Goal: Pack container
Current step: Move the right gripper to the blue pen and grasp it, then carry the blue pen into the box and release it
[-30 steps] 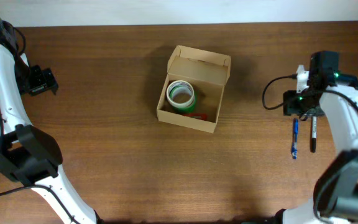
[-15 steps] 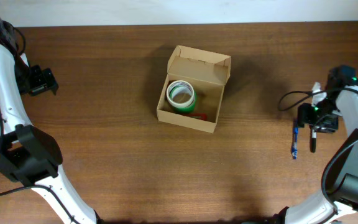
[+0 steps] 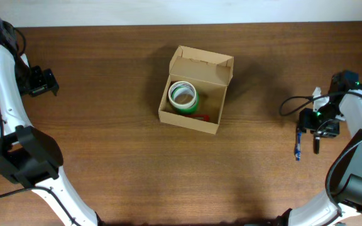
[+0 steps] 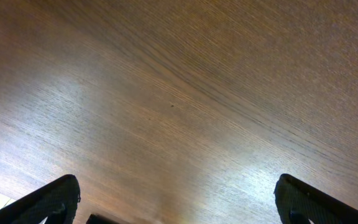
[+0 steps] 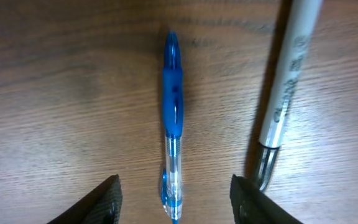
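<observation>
Container [image 3: 197, 94] noted open at desk [image 3: 105, 157] centre. Left hand [image 4: 179, 202] spread wide; right hand [image 5: 178, 200] spread astride blue pen [image 5: 172, 118].

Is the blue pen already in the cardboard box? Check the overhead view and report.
No: the blue pen lies on the table, well off to one side of the container, not inside it.

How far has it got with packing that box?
A tape roll and a red item sit in the open container. The right gripper hangs open astride the blue pen, not yet gripping. That pen and the marker beside it lie on the table, likely left to pack.
</observation>
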Robot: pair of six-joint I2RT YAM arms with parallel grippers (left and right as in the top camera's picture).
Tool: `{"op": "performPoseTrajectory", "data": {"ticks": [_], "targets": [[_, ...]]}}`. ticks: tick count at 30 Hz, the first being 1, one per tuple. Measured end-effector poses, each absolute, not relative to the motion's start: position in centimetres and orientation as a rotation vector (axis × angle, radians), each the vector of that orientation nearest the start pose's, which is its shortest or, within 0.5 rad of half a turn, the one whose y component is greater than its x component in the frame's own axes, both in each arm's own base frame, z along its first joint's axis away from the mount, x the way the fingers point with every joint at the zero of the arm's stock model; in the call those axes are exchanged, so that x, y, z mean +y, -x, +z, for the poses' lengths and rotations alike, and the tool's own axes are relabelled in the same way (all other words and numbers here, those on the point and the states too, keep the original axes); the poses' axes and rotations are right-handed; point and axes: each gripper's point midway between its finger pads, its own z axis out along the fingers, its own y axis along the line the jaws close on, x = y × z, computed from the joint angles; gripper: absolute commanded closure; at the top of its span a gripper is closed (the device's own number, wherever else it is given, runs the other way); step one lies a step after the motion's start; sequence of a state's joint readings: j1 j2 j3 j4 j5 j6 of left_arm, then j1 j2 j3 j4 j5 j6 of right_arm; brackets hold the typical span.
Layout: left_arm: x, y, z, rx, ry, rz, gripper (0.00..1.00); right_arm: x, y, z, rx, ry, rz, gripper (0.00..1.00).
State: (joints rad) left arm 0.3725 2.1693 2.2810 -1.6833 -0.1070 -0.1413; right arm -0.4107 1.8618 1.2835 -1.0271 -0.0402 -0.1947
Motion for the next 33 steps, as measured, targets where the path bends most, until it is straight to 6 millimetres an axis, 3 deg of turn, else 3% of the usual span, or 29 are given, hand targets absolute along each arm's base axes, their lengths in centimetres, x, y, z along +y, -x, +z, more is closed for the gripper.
{"op": "performPoseTrajectory", "data": {"ticks": [4,13,23,33], "targets": [[16.5,-37.1,17.4,3.047,0.800,0.168,0.00,-12.0,-29.4,2.6,3.157,-0.344,0.085,0.43],[16.5,-37.1,17.4,3.047,0.800,0.167,0.00,-11.9,-29.0,0.6,3.188,-0.360,0.101,0.55],[16.5,-37.1,17.4,3.047,0.800,0.167,0.00,-12.4,-29.0,-0.4,3.205,-0.382,0.062,0.96],[16.5,-37.1,17.4,3.047,0.800,0.167,0.00,-11.6,-29.7,-0.1,3.194,-0.388,0.143,0.96]]}}
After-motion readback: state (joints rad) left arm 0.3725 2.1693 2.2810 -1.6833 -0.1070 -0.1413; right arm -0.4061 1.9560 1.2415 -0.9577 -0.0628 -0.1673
